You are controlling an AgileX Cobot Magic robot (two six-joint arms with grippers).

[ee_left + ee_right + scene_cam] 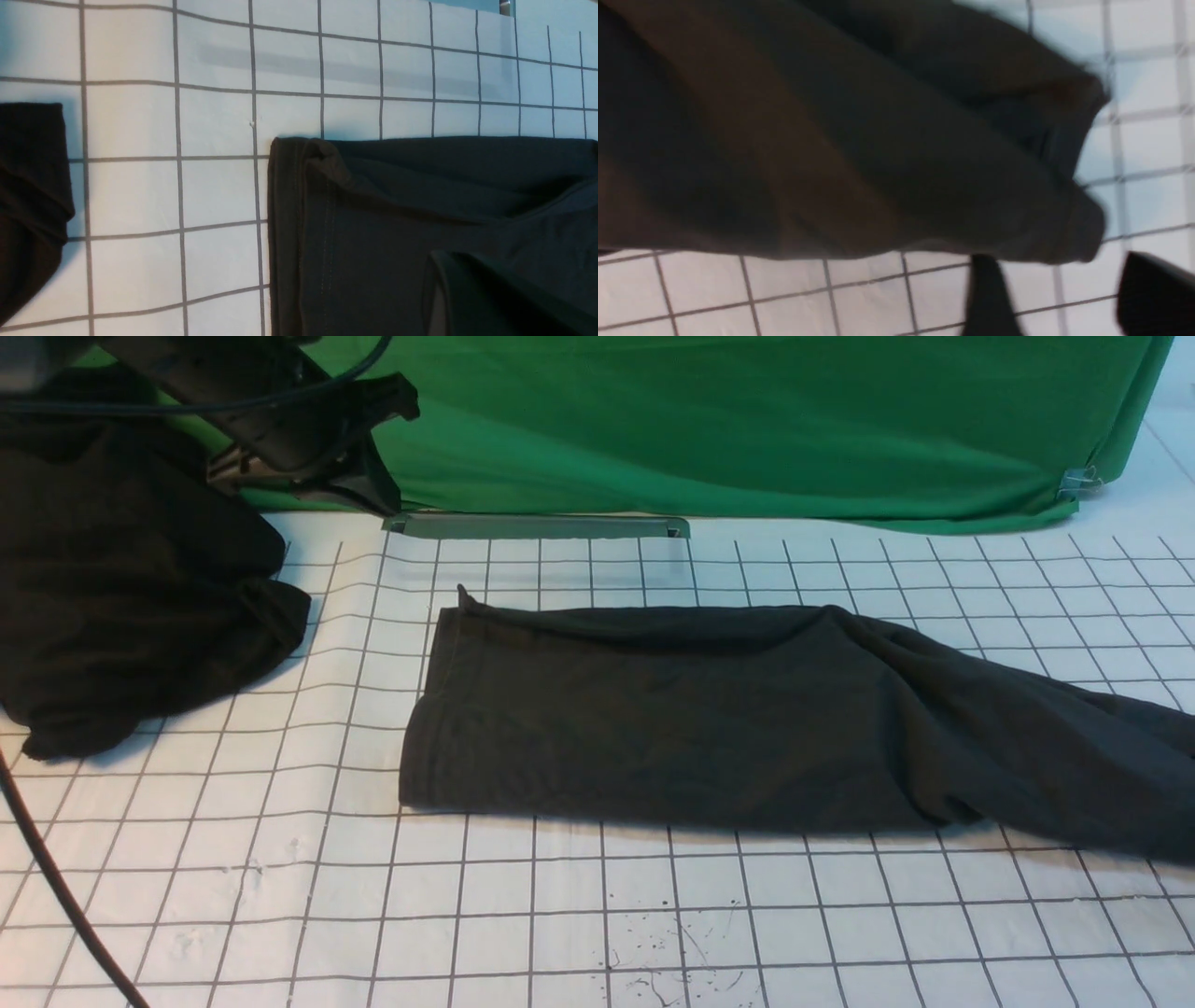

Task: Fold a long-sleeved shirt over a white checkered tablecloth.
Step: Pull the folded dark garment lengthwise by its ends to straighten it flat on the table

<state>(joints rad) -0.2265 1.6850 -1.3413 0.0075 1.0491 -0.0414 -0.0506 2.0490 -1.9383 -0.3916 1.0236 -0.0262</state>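
Now the long-sleeved shirt (709, 709) is lying as a band running left to right across the white checkered tablecloth (280, 896). The right gripper (1069, 303), jaws apart and empty, is hovering right beside its right end, while the left gripper (345, 457) is sitting closed, farther off.

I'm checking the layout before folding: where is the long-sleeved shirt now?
Front view: the long-sleeved shirt lies across the middle of the white checkered tablecloth, reaching the picture's right edge, apart from the black cloth heap at left.

long-sleeved shirt (672, 709): matt charcoal cloth, softly creased. tablecloth (280, 859): smooth white sheet, scuffed.
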